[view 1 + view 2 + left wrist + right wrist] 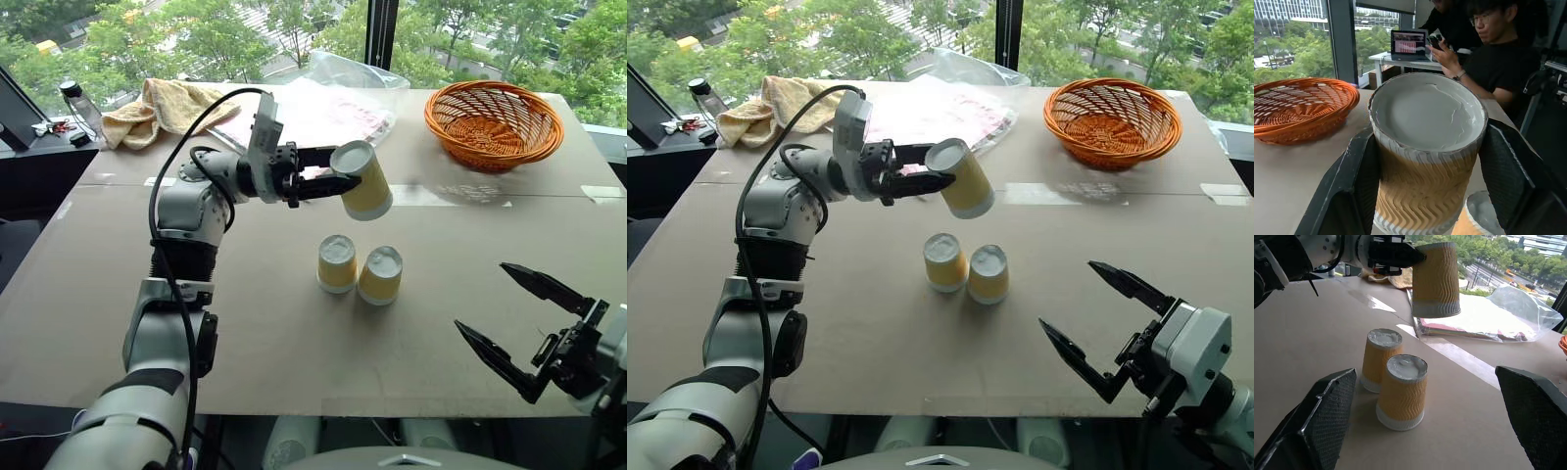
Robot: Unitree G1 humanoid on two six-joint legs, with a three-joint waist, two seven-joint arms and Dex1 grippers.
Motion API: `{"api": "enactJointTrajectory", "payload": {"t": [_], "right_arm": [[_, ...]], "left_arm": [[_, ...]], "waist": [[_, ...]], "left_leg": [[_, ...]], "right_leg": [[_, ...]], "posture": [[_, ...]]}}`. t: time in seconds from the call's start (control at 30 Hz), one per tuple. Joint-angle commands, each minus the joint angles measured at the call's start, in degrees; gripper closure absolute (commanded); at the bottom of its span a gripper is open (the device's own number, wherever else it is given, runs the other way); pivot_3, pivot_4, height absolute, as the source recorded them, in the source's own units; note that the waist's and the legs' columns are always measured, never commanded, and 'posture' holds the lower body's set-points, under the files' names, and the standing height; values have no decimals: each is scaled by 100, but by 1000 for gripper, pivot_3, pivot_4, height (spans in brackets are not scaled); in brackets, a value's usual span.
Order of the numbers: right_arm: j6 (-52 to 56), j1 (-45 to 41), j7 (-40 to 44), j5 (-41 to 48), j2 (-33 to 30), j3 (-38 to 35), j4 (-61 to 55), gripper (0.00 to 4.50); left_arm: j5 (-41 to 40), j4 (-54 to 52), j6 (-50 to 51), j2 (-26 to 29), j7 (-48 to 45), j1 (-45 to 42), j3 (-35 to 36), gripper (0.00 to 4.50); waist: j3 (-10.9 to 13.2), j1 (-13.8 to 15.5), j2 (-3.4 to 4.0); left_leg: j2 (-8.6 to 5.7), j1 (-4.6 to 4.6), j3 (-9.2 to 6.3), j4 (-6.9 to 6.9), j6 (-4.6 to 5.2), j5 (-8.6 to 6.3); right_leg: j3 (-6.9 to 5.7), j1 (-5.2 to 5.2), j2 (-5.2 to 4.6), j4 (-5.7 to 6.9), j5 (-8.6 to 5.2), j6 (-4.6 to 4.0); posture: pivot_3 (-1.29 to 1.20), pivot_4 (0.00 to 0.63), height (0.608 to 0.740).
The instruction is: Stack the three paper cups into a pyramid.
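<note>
Two base cups (359,269) stood upside down on the table (294,362), side by side and touching or nearly so; can't tell which. That was the bottom row, judged done. Third cup (363,180) was in the air, up and behind the base pair, also inverted, tilted a bit. Left gripper (328,173) was clamped on its sides, fingers level, one each side of the cup wall per the left wrist view.

Left to do, as I read it: bring the third cup over the seam between the base pair, level it, set it down so it bridges both bases, release.

Right gripper (519,323) sat near the table edge, in front and to the right of the base pair, jaws spread wide, holding nothing.

Orange basket (494,121) was well behind and right of the base pair; plastic bag (323,103) and towel (167,106) behind and left.
</note>
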Motion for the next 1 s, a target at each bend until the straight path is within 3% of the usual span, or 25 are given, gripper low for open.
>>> {"api": "enactJointTrajectory", "payload": {"t": [0.03,0.43,0.47,0.57,0.77,0.9,1.0], "right_arm": [[-48,-23,116,54,-7,-142,-153,0],[6,-49,184,-95,94,1,-188,0],[10,-57,182,-97,95,3,-187,0],[26,-100,189,-90,88,0,-158,0],[60,-200,219,-176,77,44,-49,0],[50,-430,283,-431,83,216,367,0],[-80,-590,469,-556,141,321,849,0]], "left_arm": [[-123,-847,245,25,114,193,-160,2140],[231,-1377,253,532,122,573,-571,2140],[261,-1374,210,564,134,576,-592,1126],[280,-1371,162,565,208,568,-589,142],[-340,-1586,429,482,737,554,245,26],[-816,-1854,1049,1064,1035,1487,1146,26],[-936,-1892,988,1091,1314,2409,1658,26]], "waist": [[3,18,-4],[3,15,-4],[2,16,-3],[2,17,-3],[3,11,-3],[1,-99,3],[2,-105,5]], "left_leg": [[0,0,0,1,0,0],[0,-4,-3,8,0,0],[0,-4,-3,8,0,0],[0,-3,-2,8,0,0],[0,-5,-4,8,0,0],[3,3,3,3,0,0],[5,10,6,-4,0,0]], "right_leg": [[0,0,0,0,0,0],[-3,1,1,-1,-1,0],[-3,1,0,-2,-1,0],[-3,1,0,-2,-1,0],[-4,0,0,-2,-1,0],[2,0,1,-1,-1,0],[7,0,0,0,-3,-4]], "posture": [[0,150,740],[0,150,740],[0,150,740],[0,150,740],[0,150,740],[0,150,740],[0,150,740]]}}
